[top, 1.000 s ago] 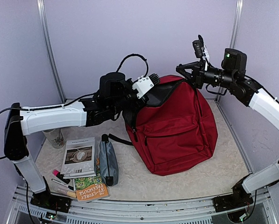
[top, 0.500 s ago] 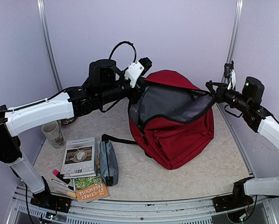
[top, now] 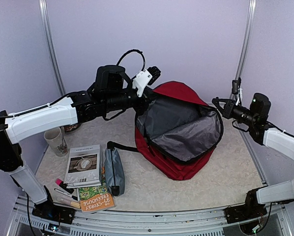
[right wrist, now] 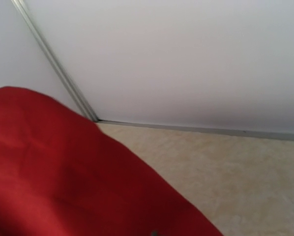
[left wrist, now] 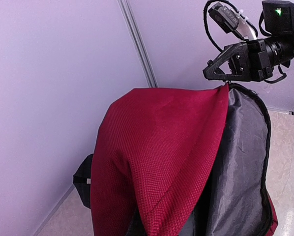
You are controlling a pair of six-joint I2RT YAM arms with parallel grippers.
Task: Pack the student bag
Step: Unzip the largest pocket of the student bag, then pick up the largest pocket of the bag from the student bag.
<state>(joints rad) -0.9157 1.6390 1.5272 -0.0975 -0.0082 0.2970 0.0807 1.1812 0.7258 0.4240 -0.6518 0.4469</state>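
The student bag (top: 162,158), dark red with grey lining (top: 181,129), lies on the table with its main mouth pulled wide open. My left gripper (top: 145,100) is shut on the left rim of that mouth, its fingertips buried in the fabric. My right gripper (top: 217,103) is shut on the opposite rim. In the left wrist view the red fabric (left wrist: 161,147) rises in a peak to the right gripper (left wrist: 224,81), which pinches the rim's edge. The right wrist view shows only blurred red bag fabric (right wrist: 48,172), the table and the enclosure walls.
At the front left lie a grey zip pouch (top: 114,169), a grey booklet (top: 84,164), an orange book (top: 95,199) and some markers (top: 63,187). A cup (top: 56,140) stands near the left wall. Enclosure walls stand close behind and beside the bag.
The right gripper has swung right and down with the rim, and the left has held the other side. The bag's mouth has spread wide and the bag has sunk flatter.
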